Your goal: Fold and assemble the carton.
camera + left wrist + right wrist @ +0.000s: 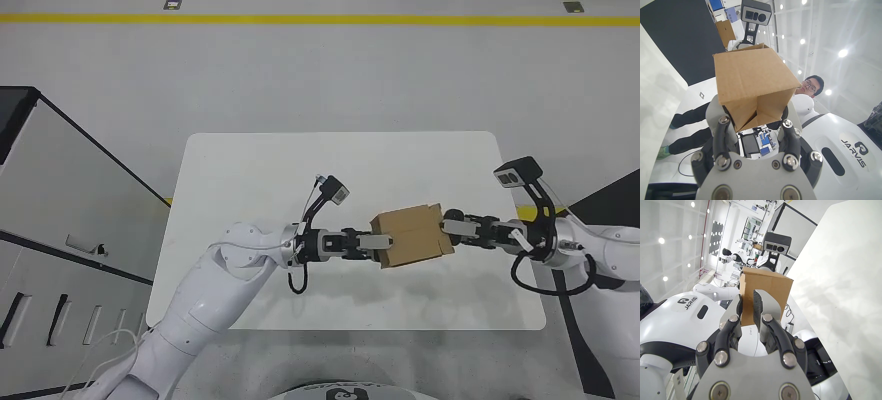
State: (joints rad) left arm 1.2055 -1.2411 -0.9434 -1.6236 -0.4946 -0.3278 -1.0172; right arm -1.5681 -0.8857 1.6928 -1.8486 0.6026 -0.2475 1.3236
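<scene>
**Clerk:** Entry one, top view. What are you listing?

**Me:** One carton (410, 235), brown cardboard, lying lengthwise between my two arms. It is sitting over the right half of the white table (300, 180). My left gripper (378, 243) is meeting one end and my right gripper (450, 228) is meeting the other.

**Clerk:** Entry two, left wrist view?

**Me:** My left gripper (755, 115) is standing spread wide and clamping the near end of the carton (753, 75). Its fingers (712, 111) are pressing in from either side. The end flaps are sitting folded inward (a dark slit is showing where they meet, so they are not lying flush).

**Clerk:** Entry three, right wrist view?

**Me:** My right gripper (748, 298) is standing almost closed. It is touching the end of the carton (772, 289) with its fingertips, with nothing between its ribbed pads (757, 306). The table (838, 275) is running alongside.

**Clerk:** Is the carton resting on the table or raised off it?

**Me:** I am not managing to tell. I am logging it only as held at one end.
</scene>
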